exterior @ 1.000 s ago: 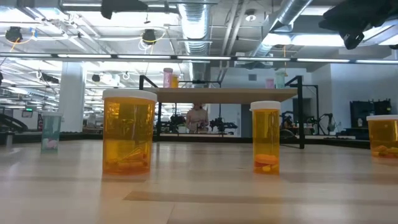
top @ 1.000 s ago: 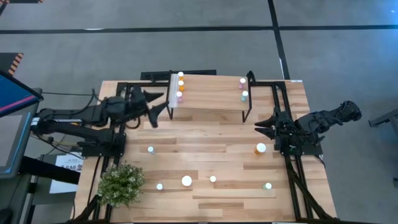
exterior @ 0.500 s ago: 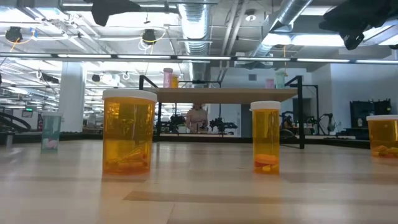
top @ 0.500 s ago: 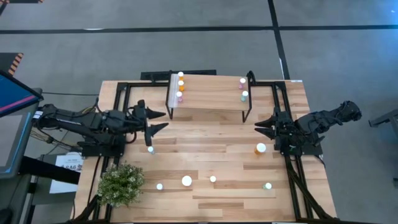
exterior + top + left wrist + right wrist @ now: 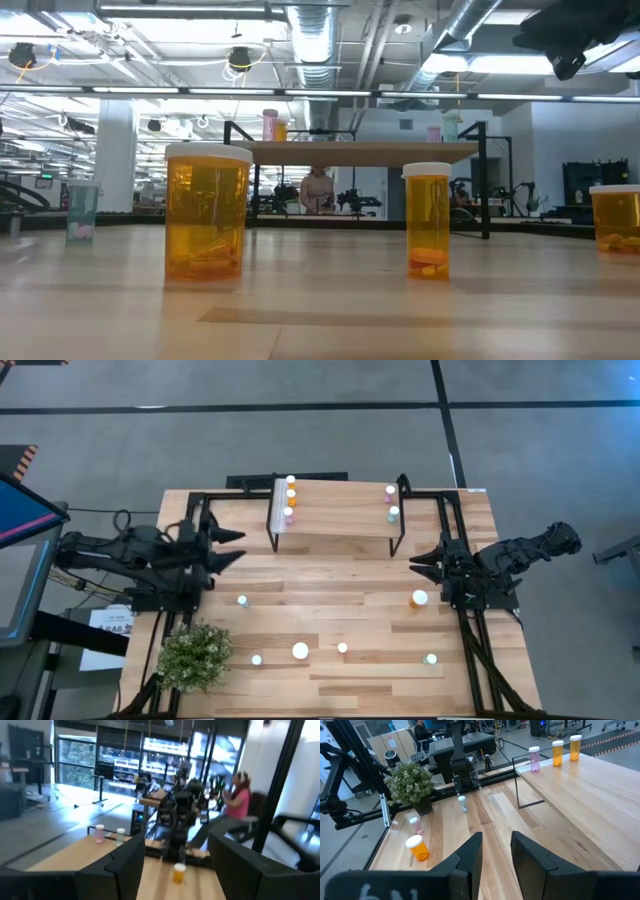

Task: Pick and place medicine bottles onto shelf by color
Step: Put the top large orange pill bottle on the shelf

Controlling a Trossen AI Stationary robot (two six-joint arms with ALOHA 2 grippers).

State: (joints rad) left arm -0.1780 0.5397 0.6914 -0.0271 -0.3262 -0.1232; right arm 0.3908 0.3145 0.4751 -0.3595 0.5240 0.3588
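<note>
Shelf [image 5: 340,510] sits at the far middle of the surface [image 5: 350,680]. On it: three bottles in a row at its left end, two orange [image 5: 291,486] and one pink [image 5: 288,515]; at its right end a pink one [image 5: 390,492] and a pale green one [image 5: 394,514].

Loose on the surface: orange bottle [image 5: 419,598] near my right pincer, large orange bottle [image 5: 207,211] with something orange in the bottom, slimmer orange one [image 5: 428,219] with a few pills, a third orange one [image 5: 616,216] at the frame edge, a pale green one [image 5: 430,658] near the front right. Two more white caps front-left; body colour hard to tell from above.

My left pincer [image 5: 226,546] is off the shelf's left end, above the left edge of the surface, jaws apart, nothing in them. My right pincer [image 5: 424,560] hangs by the right edge beside the shelf's right leg, fingers [image 5: 470,854] with a narrow gap, holding nothing.

Plant [image 5: 195,654] takes the front-left corner. The middle strip in front of the shelf is open; the shelf top between the two bottle groups is bare.
</note>
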